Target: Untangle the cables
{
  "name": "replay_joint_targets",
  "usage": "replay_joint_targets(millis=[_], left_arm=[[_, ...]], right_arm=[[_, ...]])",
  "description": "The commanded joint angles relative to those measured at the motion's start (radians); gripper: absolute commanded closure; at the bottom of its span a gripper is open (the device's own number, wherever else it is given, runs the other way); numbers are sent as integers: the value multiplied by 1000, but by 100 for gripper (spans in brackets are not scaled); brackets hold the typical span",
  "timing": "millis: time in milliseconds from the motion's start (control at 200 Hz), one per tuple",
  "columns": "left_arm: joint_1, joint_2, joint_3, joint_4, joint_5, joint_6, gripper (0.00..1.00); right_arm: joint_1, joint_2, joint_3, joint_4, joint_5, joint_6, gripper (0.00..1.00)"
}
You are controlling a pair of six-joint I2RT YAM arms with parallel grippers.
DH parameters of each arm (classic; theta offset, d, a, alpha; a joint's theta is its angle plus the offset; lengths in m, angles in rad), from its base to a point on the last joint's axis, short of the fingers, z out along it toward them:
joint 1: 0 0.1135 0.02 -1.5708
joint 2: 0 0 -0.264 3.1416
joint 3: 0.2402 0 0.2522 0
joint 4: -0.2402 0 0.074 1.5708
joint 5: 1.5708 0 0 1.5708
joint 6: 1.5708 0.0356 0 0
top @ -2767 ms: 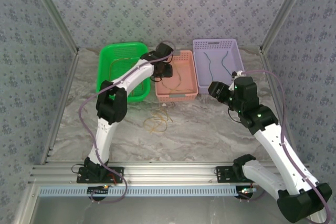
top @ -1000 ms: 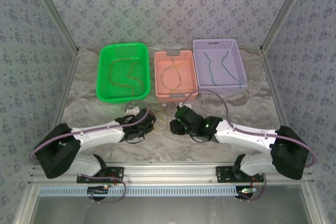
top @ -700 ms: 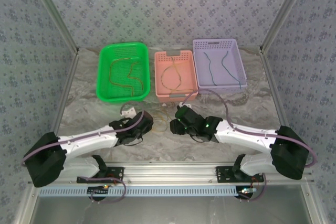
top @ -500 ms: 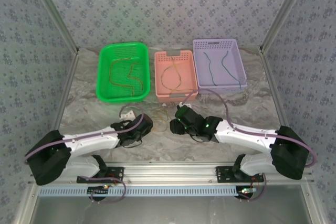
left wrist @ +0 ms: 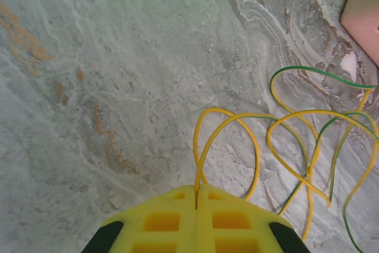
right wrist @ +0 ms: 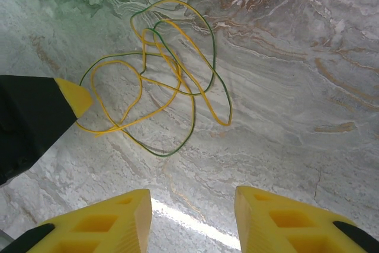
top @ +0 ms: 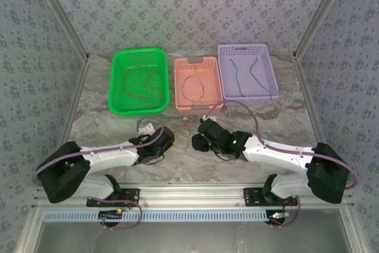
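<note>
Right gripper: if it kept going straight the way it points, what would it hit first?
Most likely the tangle of yellow and green cables, lying ahead of the open right gripper. Only bare marble table lies between. Depth is unclear, so it may touch the table first.

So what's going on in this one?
The left gripper is shut on a yellow cable, part of a loose yellow-and-green tangle on the marble table. The right gripper hangs open beside the tangle, holding nothing. Behind, other cables lie in the green basket, pink basket and purple basket.
</note>
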Motion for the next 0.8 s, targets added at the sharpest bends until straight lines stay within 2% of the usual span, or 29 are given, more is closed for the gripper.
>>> replay_joint_targets(millis=[0,190,390,510,710,799], left_arm=[[-22,-109,128,-152,-78,86,100],[-24,-183,385,-328,-63,296,100],[-20,-167,685,-425,-1,491,100],[-19,-135,860,-474,52,582,100],[-9,-94,1044,-503,162,715,100],[-8,-85,1055,-502,182,752,100]], right_arm=[[-14,-58,-1,-14,46,5,56],[-74,-169,-2,-55,49,-15,57],[-148,-298,22,-100,17,-38,57],[-194,-358,22,-80,-50,-42,57],[-208,-458,30,10,-149,-115,55],[-208,-499,65,35,-182,-114,51]])
